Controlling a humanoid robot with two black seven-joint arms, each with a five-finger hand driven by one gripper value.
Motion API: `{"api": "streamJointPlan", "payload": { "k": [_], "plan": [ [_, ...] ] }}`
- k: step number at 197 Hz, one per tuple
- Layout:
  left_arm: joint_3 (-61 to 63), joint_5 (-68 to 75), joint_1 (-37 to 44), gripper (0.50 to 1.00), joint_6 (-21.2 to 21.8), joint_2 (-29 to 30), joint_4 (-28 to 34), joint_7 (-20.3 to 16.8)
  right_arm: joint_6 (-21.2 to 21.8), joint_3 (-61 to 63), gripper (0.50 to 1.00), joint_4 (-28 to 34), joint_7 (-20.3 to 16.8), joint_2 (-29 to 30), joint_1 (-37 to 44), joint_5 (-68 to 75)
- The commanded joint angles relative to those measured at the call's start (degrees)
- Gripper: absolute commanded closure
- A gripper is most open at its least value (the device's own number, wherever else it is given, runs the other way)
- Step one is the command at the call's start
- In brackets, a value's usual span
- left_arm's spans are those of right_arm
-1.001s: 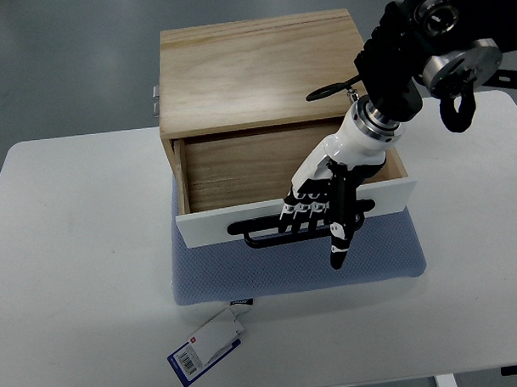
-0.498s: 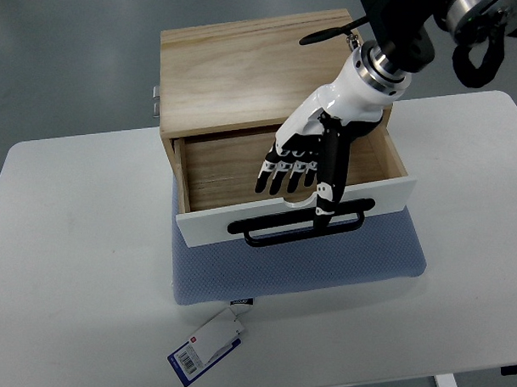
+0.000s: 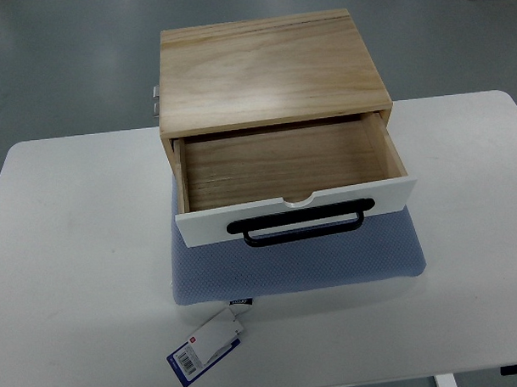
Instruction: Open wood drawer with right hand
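Observation:
A light wood drawer box (image 3: 267,66) stands on a blue-grey pad (image 3: 299,264) on the white table (image 3: 74,276). Its drawer (image 3: 283,163) is pulled out toward me and shows a bare wooden inside. The drawer's white front panel (image 3: 394,195) carries a black bar handle (image 3: 295,224) with nothing on it. Neither of my hands shows anywhere in the picture.
A blue and white tag (image 3: 206,346) with a barcode hangs off the pad's near left corner. A metal hinge or latch (image 3: 155,99) sticks out at the box's left rear. Grey floor lies beyond the table's far edge.
My right hand let go of the black handle, lifted up over the drawer, and withdrew out of the picture at the upper right. The drawer stays pulled out.

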Motion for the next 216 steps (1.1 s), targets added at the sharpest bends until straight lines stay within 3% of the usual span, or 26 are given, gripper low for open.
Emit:
{"api": "streamJointPlan", "payload": {
  "k": [1, 20, 30, 31, 37, 56, 57, 72, 73, 88, 149, 216],
  "plan": [
    [0.00, -0.02, 0.02, 0.500, 0.02, 0.00, 0.07, 0.00, -4.45, 12.60, 0.556, -5.11, 4.86, 0.45, -11.22, 0.05],
    [0.00, -0.02, 0.02, 0.500, 0.02, 0.00, 0.16, 0.00, -6.82, 23.15, 0.556, -9.15, 9.61, 1.85, -20.01, -0.04],
    [0.00, -0.02, 0.02, 0.500, 0.02, 0.00, 0.16, 0.00, -6.82, 23.16, 0.556, -9.15, 9.61, 1.86, -20.02, -0.04],
    [0.00, -0.02, 0.02, 0.500, 0.02, 0.00, 0.16, 0.00, -8.39, 28.03, 0.554, -11.42, 12.22, 3.16, -24.20, 0.05],
    [0.00, -0.02, 0.02, 0.500, 0.02, 0.00, 0.16, 0.00, -9.11, 31.50, 0.556, -13.02, 13.83, 4.14, -26.87, 0.05],
    [0.00, -0.02, 0.02, 0.500, 0.02, 0.00, 0.07, 0.00, -9.37, 36.35, 0.554, -15.39, 15.32, 5.64, -30.57, 0.05],
    [0.00, 0.07, 0.02, 0.500, -0.07, 0.00, -0.10, 0.00, -9.11, 42.18, 0.554, -18.70, 16.11, 7.99, -34.74, 0.05],
    [0.00, -0.02, 0.02, 0.500, 0.02, 0.00, -0.10, 0.00, -8.84, 44.61, 0.554, -20.14, 16.20, 9.15, -36.10, 0.05],
    [0.00, -0.02, 0.02, 0.500, 0.02, 0.00, -0.28, 0.00, -8.58, 49.57, 0.554, -23.10, 16.29, 11.76, -38.80, 0.14],
    [0.09, 0.07, 0.02, 0.500, 0.02, 0.00, -0.28, 0.00, -7.18, 55.32, 0.554, -25.67, 16.29, 14.60, -42.51, 0.14],
    [0.09, -0.01, 0.02, 0.500, 0.02, 0.00, -0.19, 0.00, -2.60, 64.64, 0.554, -29.19, 17.79, 24.97, -51.66, -0.04],
    [0.00, 0.07, 0.02, 0.500, 0.02, 0.00, -0.37, 0.00, -0.67, 65.26, 0.554, -30.16, 19.02, 26.82, -54.82, -0.04]
  ]
}}
